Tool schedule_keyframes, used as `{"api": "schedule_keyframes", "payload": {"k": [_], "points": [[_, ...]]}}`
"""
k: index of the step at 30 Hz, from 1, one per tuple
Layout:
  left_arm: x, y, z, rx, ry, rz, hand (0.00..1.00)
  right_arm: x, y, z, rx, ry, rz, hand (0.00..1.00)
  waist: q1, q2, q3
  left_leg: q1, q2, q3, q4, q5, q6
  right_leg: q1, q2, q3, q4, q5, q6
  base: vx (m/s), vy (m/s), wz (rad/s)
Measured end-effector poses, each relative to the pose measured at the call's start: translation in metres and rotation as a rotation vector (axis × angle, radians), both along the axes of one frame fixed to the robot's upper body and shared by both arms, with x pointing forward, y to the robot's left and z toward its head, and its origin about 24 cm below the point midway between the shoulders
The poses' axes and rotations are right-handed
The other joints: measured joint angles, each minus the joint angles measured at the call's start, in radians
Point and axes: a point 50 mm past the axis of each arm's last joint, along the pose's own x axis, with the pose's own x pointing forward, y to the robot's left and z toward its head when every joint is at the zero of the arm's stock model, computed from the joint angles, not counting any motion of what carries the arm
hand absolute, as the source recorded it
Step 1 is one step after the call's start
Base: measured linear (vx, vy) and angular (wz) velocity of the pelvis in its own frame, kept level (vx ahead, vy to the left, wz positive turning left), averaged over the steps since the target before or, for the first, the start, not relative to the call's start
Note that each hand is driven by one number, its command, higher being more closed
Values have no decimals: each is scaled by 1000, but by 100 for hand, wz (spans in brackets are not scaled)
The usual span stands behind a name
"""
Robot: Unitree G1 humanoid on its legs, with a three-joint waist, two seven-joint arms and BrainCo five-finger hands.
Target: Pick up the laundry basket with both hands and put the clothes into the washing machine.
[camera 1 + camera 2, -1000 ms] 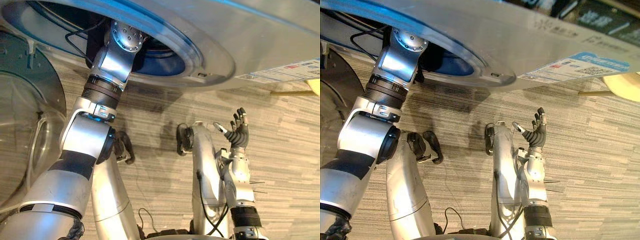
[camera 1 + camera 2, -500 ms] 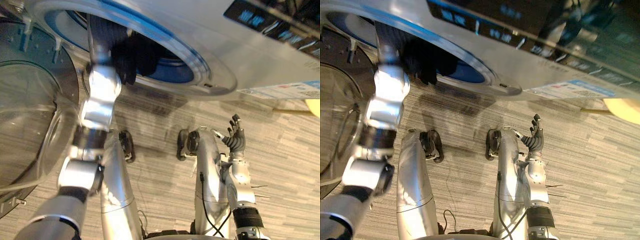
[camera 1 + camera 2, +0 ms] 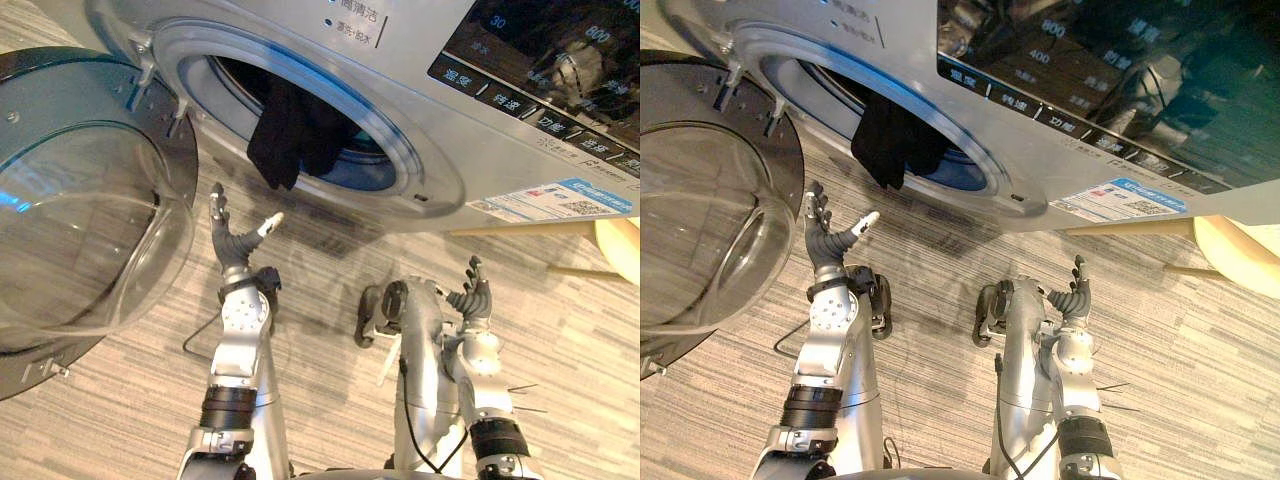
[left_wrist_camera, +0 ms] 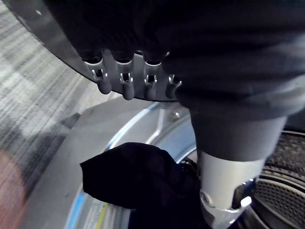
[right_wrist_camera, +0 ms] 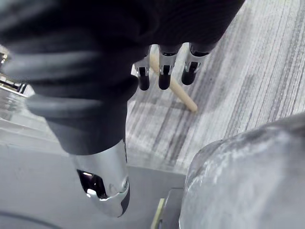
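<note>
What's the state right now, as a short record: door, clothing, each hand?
door: washing machine door swung wide open, on the robot's left
clothing: dark garment draped over the rim of the drum opening, part of it hanging outside
left hand: open, holding nothing, raised just short of the garment, not touching it
right hand: open, holding nothing, raised over the floor
task state: garment not yet fully inside the drum
</note>
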Motion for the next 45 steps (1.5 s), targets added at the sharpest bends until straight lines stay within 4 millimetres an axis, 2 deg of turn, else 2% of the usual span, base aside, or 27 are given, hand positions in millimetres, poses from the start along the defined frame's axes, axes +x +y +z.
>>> {"api": "schedule_keyframes", "payload": {"k": [3,8,12,18,19,21,22,26,28,37,45], "points": [[13,-2,-5,-91,32,-26,0,4,0,-1,-2,11,4,0,-4,0,0,-9,-1,-10,-16,12,-8,-2,0,-14,-13,1,-2,33,-40,5],[41,-8,7,-116,42,-59,0,12,-1,1,1,10,10,0,-7,0,0,-34,-5,-30,-30,24,-20,-15,0,-36,-26,3,-6,18,-22,2],[68,4,33,-127,11,-38,0,18,0,8,25,-24,9,0,-17,-2,-1,-72,-2,-31,-27,28,-20,-52,2,-38,-27,9,-17,33,-26,-4],[92,9,67,-180,-33,-47,0,24,3,16,53,-67,12,0,-41,-5,5,-100,6,-33,-14,28,-20,-72,8,-41,-27,11,-15,29,-21,-5],[94,8,72,-190,-44,-56,0,24,3,17,54,-73,12,0,-42,-9,8,-102,7,-33,-13,28,-20,-74,9,-40,-27,12,-14,18,-19,-9],[100,8,94,-189,-102,-78,0,27,8,23,66,-106,20,0,-42,-25,34,-105,15,-30,-12,27,-19,-81,21,-35,-31,16,-7,11,-28,-12],[101,9,98,-190,-112,-75,100,28,8,25,67,-114,22,0,-43,-29,40,-107,17,-30,-12,27,-19,-83,22,-35,-32,16,-7,11,-32,-11],[104,22,105,-187,-119,-50,100,31,10,37,67,-168,28,0,-62,-35,60,-138,19,-29,-1,27,-18,-114,22,-34,-27,22,-10,31,-21,-6],[104,26,107,-184,-123,-43,100,31,10,38,68,-181,28,0,-60,-36,67,-138,20,-28,3,27,-18,-113,21,-34,-25,22,-10,41,-28,-1],[104,26,117,-211,-177,-77,100,30,8,38,103,-197,17,0,-64,-35,75,-140,21,-24,3,26,-16,-118,21,-30,-25,25,-8,13,-20,-1],[95,18,113,-268,-202,-91,100,30,9,38,112,-202,10,0,-65,-35,78,-139,19,-24,2,26,-16,-115,18,-31,-24,25,-8,32,-33,1]]}}
